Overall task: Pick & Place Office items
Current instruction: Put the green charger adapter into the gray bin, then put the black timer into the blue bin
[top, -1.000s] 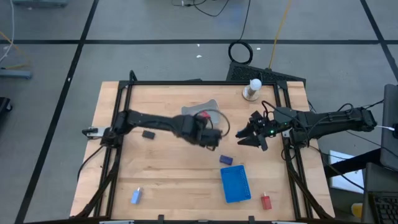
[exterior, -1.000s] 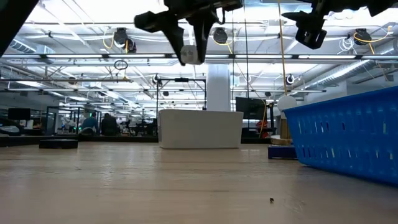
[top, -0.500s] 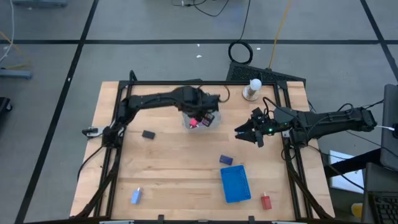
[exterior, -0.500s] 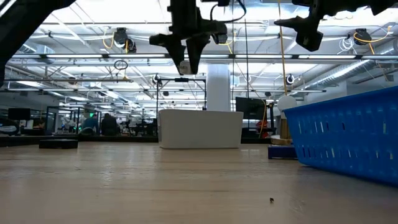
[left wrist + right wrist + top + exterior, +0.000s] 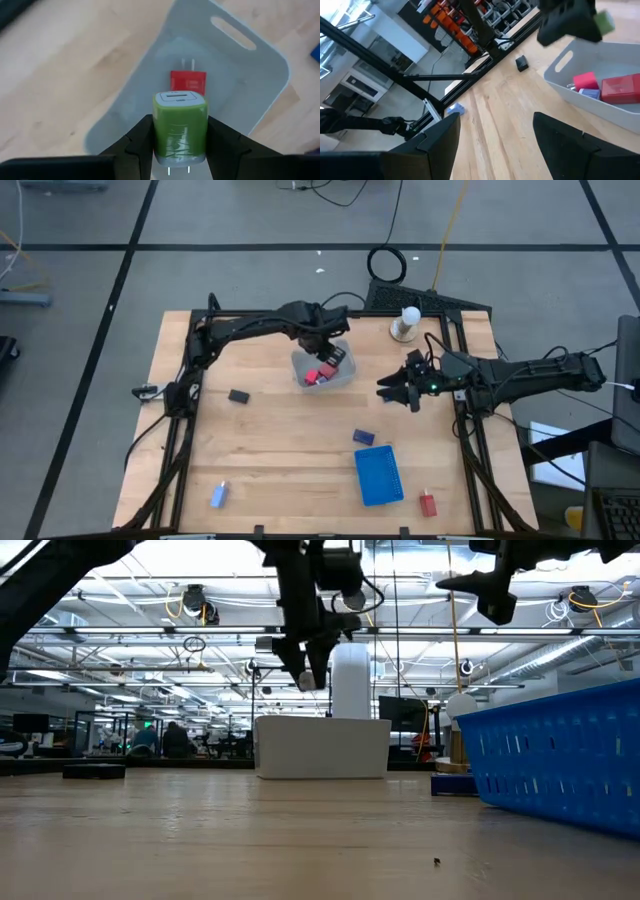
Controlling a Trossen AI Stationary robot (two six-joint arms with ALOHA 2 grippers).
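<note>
My left gripper (image 5: pixel 326 352) hangs over the pale bin (image 5: pixel 343 376) at the table's far middle, shut on a green block with silver ends (image 5: pixel 180 127). That block also shows in the right wrist view (image 5: pixel 604 21). Red pieces (image 5: pixel 318 373) lie in the bin; the left wrist view shows a red plug (image 5: pixel 187 80) on its floor. My right gripper (image 5: pixel 396 392) hovers open to the right of the bin, high above the table (image 5: pixel 490 592). On the wood lie a black piece (image 5: pixel 238 395), a dark blue one (image 5: pixel 363 437), a light blue one (image 5: pixel 218 495) and a red one (image 5: pixel 428 504). My left gripper pinches the green block by its two green side faces (image 5: pixel 159 131) between both fingers (image 5: pixel 140 142). The fingers come from above, pointing down. The block is lifted clear over the bin, its slotted silver end (image 5: pixel 180 96) facing up toward the wrist camera.
A flat bright-blue tray (image 5: pixel 378 475) lies toward the near right, close to the low camera (image 5: pixel 560 755). A white knob on a round base (image 5: pixel 405 324) stands at the far right corner. Black frame rails (image 5: pixel 185 380) run along the table's edges.
My left gripper has carried the green block from the table's middle toward the far edge, ending above the bin, and has turned so that its fingers point down. It has stayed shut on the block throughout.
</note>
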